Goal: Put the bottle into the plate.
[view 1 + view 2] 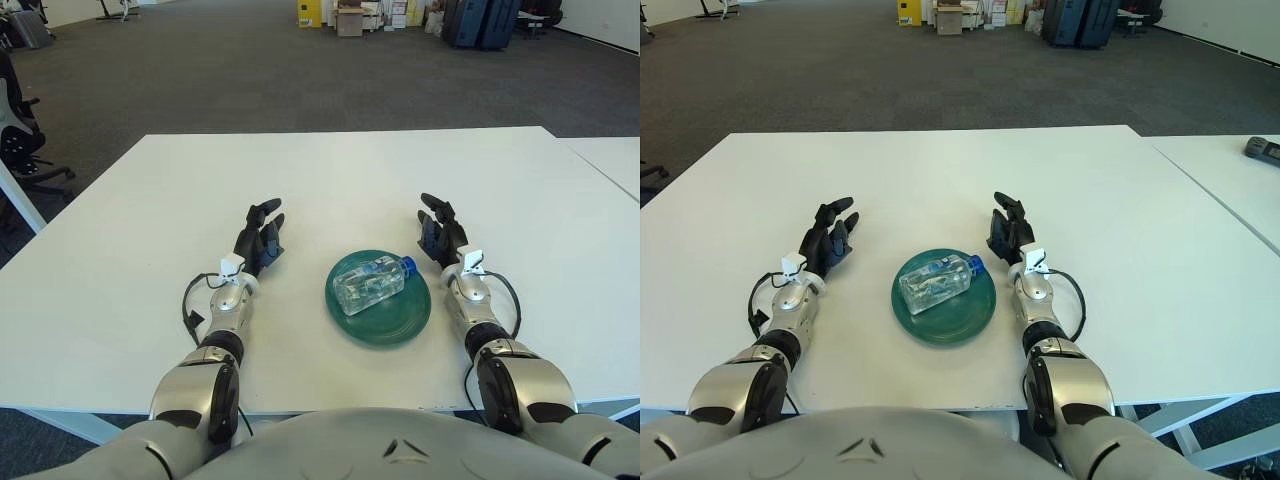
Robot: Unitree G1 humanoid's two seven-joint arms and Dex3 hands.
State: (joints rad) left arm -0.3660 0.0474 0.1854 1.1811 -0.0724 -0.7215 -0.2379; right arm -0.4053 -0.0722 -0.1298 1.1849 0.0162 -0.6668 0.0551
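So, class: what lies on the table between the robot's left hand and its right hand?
Between the left hand and right hand lies a green plate holding a clear water bottle on its side, seen in both eye views.

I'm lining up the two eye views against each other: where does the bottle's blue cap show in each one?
Left eye view: the blue cap of the clear plastic bottle sits right of centre, over the upper right rim of the round green plate.
Right eye view: the cap shows near the centre, again at the plate's upper right rim.
Shared landmark: the open right hand, just right of the cap in both views.
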